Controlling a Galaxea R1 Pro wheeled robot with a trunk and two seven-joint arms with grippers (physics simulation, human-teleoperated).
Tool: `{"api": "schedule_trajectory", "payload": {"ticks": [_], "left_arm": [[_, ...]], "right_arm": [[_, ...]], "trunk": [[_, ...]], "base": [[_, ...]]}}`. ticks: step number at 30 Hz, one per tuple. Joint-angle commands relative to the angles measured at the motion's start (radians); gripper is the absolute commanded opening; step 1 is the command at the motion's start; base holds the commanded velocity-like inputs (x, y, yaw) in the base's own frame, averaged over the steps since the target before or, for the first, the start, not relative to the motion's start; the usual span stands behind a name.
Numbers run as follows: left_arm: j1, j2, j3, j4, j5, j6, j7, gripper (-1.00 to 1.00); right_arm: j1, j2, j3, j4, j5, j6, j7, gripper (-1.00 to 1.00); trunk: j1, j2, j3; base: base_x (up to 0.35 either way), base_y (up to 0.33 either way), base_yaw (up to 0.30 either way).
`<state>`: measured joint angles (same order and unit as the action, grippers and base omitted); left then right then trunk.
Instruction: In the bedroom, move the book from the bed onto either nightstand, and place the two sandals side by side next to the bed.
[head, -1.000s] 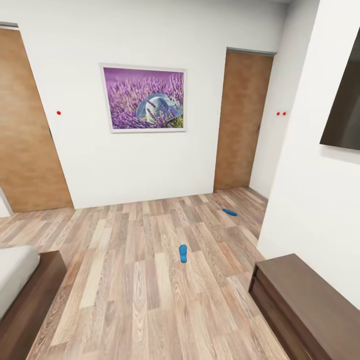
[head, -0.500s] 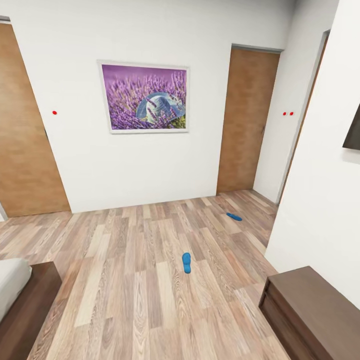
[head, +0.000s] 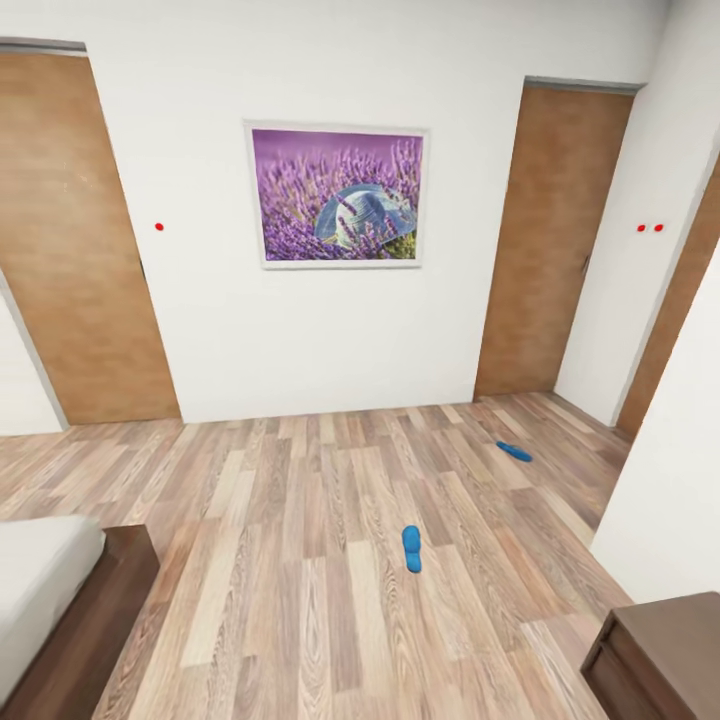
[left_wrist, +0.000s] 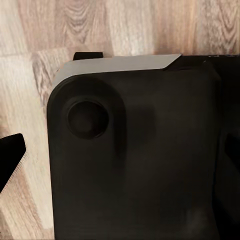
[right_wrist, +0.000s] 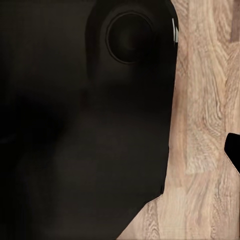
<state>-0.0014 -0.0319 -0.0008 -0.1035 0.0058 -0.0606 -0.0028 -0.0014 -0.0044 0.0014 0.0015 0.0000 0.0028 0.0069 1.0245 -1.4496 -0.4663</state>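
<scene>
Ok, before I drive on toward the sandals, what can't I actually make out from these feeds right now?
- The bed: cut off by the head view's left and bottom edges, so the mattress top is mostly out of frame; no book can be confirmed.
- The dark cabinet: cropped at the head view's bottom right corner.
- The two sandals: too small in the head view to read the straps.
- Both jaws: each wrist view is blocked by dark robot housing, so open or shut is unknown.

Two blue flip-flop sandals lying well apart on wood-plank floor (head: 300, 560): near sandal (head: 411, 548) mid-floor, far sandal (head: 514, 451) sitting right, before brown wooden door (head: 555, 240); off-white bed (head: 45, 580) sitting left.
</scene>
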Motion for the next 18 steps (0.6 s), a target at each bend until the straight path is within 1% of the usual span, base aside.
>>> {"api": "schedule_trajectory", "payload": {"ticks": [1, 4, 8, 13, 15, 18], "left_arm": [[0.000, 0.000, 0.000, 0.000, 0.000, -0.002, 0.000, 1.00], [0.000, 0.000, -0.001, 0.000, 0.000, -0.002, 0.000, 1.00], [0.000, 0.000, -0.001, -0.001, 0.000, -0.003, 0.000, 1.00], [0.000, -0.002, -0.001, -0.010, 0.000, -0.004, 0.000, 1.00], [0.000, -0.002, -0.001, -0.029, 0.000, -0.004, 0.000, 1.00], [0.000, -0.001, 0.000, -0.084, 0.000, -0.004, 0.000, 1.00]], "right_arm": [[0.000, 0.000, 0.000, 0.000, 0.000, 0.000, 0.001, 1.00], [0.000, -0.001, 0.000, 0.000, 0.000, 0.000, 0.001, 1.00], [0.000, -0.001, -0.001, 0.000, 0.000, 0.000, 0.001, 1.00], [0.000, -0.001, -0.002, -0.001, 0.001, 0.000, 0.002, 1.00], [0.000, -0.002, -0.003, -0.002, 0.001, 0.000, 0.002, 1.00], [0.000, -0.002, -0.004, -0.007, 0.002, -0.001, 0.002, 1.00]], "trunk": [[0.000, 0.000, -0.001], [0.000, 0.000, -0.001], [0.000, 0.000, -0.001], [0.000, 0.000, -0.001], [0.000, 0.000, -0.001], [0.000, 0.000, -0.001]], "base": [[0.198, 0.116, 0.207], [0.136, 0.069, 0.223], [0.038, 0.017, 0.209], [0.006, 0.003, 0.046], [0.001, 0.001, 0.010], [0.001, 0.000, 0.004]]}}
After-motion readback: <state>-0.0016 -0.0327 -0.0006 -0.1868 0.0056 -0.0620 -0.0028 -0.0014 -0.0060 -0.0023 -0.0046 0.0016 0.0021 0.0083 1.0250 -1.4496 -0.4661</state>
